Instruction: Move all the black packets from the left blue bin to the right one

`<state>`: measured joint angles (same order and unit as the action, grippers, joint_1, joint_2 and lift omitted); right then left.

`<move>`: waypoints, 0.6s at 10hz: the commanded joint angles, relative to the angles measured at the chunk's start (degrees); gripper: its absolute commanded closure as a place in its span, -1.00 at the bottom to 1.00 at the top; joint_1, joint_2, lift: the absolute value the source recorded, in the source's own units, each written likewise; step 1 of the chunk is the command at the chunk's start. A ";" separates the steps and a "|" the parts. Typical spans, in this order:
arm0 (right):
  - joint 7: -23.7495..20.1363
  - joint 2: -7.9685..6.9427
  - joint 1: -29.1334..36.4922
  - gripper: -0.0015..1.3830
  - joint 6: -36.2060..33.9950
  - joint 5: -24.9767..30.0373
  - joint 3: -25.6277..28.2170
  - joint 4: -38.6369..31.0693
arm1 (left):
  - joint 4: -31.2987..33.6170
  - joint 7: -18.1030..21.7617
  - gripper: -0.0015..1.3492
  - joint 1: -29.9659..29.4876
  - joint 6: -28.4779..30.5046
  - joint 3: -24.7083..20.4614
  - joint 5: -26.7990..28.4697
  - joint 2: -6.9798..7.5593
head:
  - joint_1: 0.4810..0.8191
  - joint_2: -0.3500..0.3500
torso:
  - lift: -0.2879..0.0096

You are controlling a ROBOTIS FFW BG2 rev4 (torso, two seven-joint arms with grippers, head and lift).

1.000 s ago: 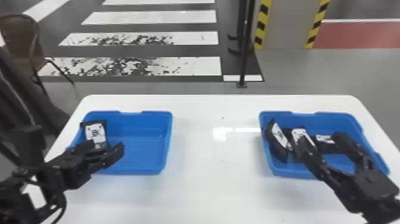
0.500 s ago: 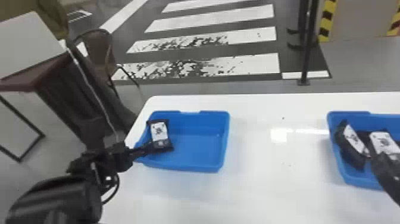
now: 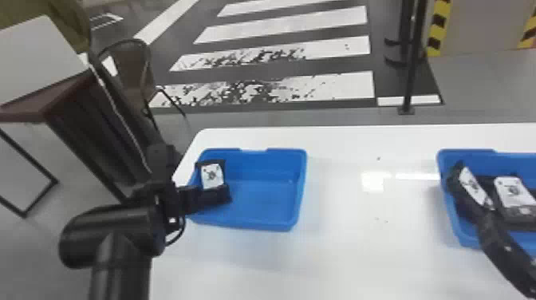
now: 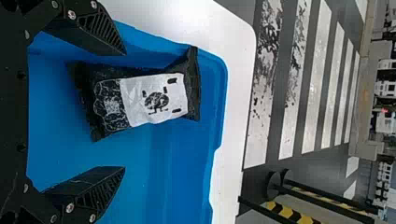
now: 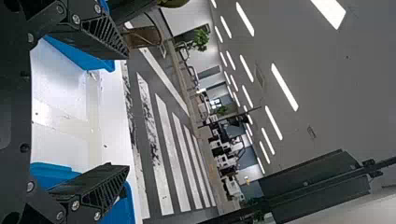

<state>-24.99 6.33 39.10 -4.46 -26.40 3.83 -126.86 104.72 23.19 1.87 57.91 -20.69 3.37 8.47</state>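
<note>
One black packet (image 3: 212, 177) with a white label leans at the left end of the left blue bin (image 3: 263, 227). My left gripper (image 3: 215, 195) is at that bin's left side, close in front of the packet. In the left wrist view the packet (image 4: 144, 98) lies just beyond my left gripper (image 4: 125, 112), whose fingers stand wide apart with nothing between them. Black packets (image 3: 514, 195) lie in the right blue bin (image 3: 442, 171). My right gripper (image 3: 488, 223) is over that bin's front left part; in the right wrist view the right gripper (image 5: 128, 114) is open and holds nothing.
The white table (image 3: 359, 255) stretches between the two bins. Behind it stands a black post (image 3: 410, 72) on the floor. A chair (image 3: 127, 68) and a dark-edged desk (image 3: 44, 95) are off to the left.
The head view has turned left, so the bins show farther right. My left gripper has shifted toward the left end of its bin, near the packet there.
</note>
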 commanded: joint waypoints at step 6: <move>-1.29 0.00 -0.85 -0.71 -2.15 -2.74 -0.17 2.48 | -16.62 -1.92 -0.68 11.78 1.01 2.07 5.31 0.32 | 0.27 0.86 | -0.01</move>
<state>-26.27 6.33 38.31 -6.46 -28.97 3.68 -124.63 90.61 21.27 11.98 58.85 -18.68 8.45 8.55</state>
